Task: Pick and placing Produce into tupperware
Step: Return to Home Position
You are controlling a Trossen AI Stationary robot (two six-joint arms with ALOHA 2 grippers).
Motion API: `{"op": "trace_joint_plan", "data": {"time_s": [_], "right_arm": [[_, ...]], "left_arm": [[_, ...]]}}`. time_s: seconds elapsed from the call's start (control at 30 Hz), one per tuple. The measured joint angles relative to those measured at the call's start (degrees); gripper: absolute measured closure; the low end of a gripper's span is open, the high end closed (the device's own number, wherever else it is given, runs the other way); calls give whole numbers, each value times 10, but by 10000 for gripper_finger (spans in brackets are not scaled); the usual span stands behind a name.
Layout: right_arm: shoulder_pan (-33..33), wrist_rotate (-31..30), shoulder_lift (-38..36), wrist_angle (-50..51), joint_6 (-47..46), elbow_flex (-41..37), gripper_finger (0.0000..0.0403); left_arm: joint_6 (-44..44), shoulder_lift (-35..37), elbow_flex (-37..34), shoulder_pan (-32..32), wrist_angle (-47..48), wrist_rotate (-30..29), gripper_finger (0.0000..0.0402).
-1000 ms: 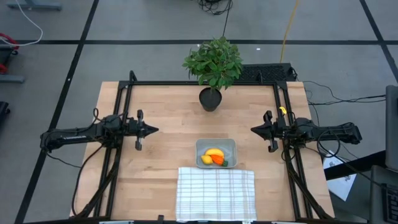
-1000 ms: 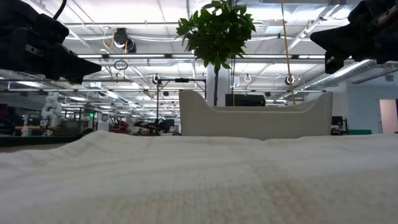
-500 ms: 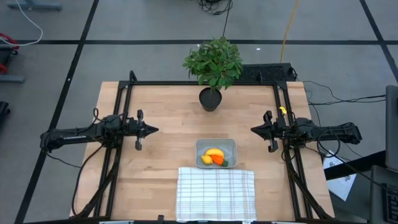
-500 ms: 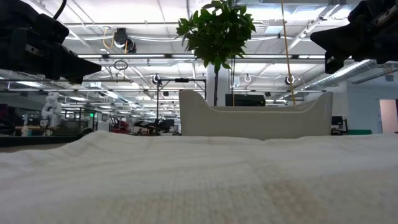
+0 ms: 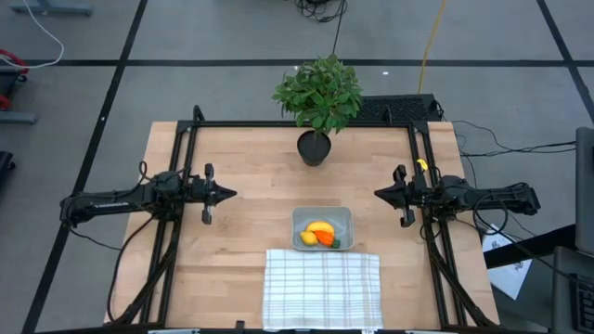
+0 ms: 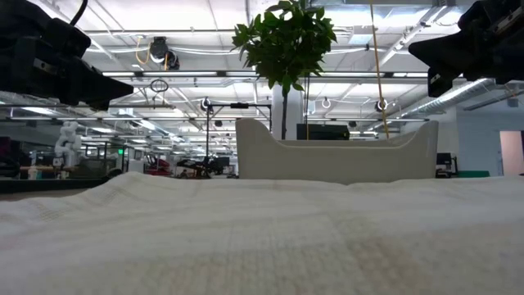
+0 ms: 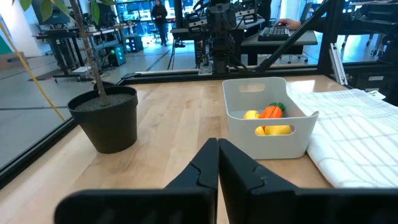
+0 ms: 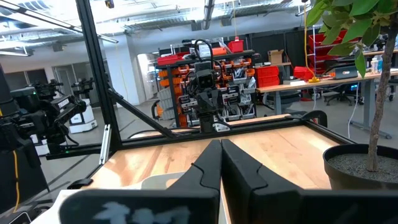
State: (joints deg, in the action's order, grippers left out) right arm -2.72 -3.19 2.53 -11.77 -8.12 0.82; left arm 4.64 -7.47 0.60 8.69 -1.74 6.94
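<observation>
The tupperware (image 5: pixel 322 228), a small pale container, stands on the wooden table just beyond the checked cloth; it also shows in the left wrist view (image 7: pixel 266 124) and the low view (image 6: pixel 336 152). Inside lie a yellow banana (image 7: pixel 274 130), an orange carrot with green top (image 7: pixel 271 111) and a small yellow lemon (image 7: pixel 250 114). My left gripper (image 5: pixel 230 194) hovers shut at the table's left side, pointing level toward the middle. My right gripper (image 5: pixel 379 193) hovers shut at the right side, facing it. Both are well clear of the container.
A potted green plant (image 5: pixel 316 102) stands at the table's far middle, its black pot (image 7: pixel 106 118) left of the container in the left wrist view. A white checked cloth (image 5: pixel 322 289) lies at the near edge. A black frame (image 5: pixel 306 125) borders the table.
</observation>
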Motion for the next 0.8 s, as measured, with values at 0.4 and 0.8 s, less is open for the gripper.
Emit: {"op": "trace_joint_plan", "data": {"time_s": [0.4, 0.8], "right_arm": [[0, 0, 0, 0, 0, 0, 403], [0, 0, 0, 0, 0, 0, 403]], "left_arm": [[0, 0, 0, 0, 0, 0, 381], [0, 0, 0, 0, 0, 0, 399]]}}
